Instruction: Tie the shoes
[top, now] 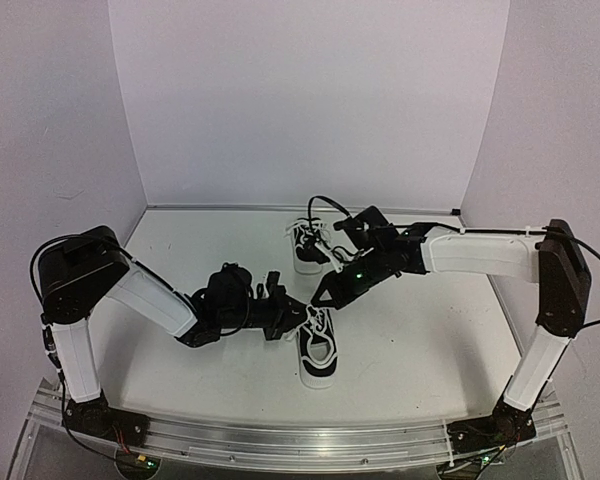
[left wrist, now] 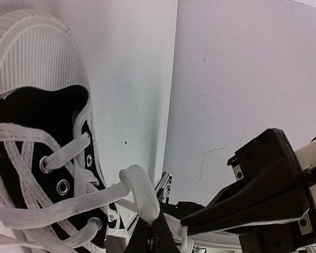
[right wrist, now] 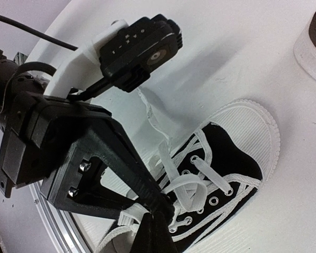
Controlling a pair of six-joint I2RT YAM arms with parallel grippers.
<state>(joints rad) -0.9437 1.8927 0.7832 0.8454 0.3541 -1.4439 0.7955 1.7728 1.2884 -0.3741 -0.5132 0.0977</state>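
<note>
— Which step?
— Looks like drawing out the first loop. Left gripper (top: 298, 318) clamped on a lace loop (left wrist: 139, 194), at nine o'clock of the near shoe (top: 318, 352). At its twelve, right gripper (top: 323, 297), jaws pressed together, seemingly on the same lace loop. Further toward twelve, the far shoe (top: 307, 246), laces loose.
— Next?
— Probably calls for crossing the ends while keeping tension, not tugging the shoe sideways.

**Both arms meet at the near shoe (top: 318, 362)**

The left gripper (top: 298, 316) and the right gripper (top: 321, 296) come close together above its white laces (top: 318, 328). The far shoe (top: 305, 250) stands behind on the white table (top: 430, 350), beside the right wrist.
</note>
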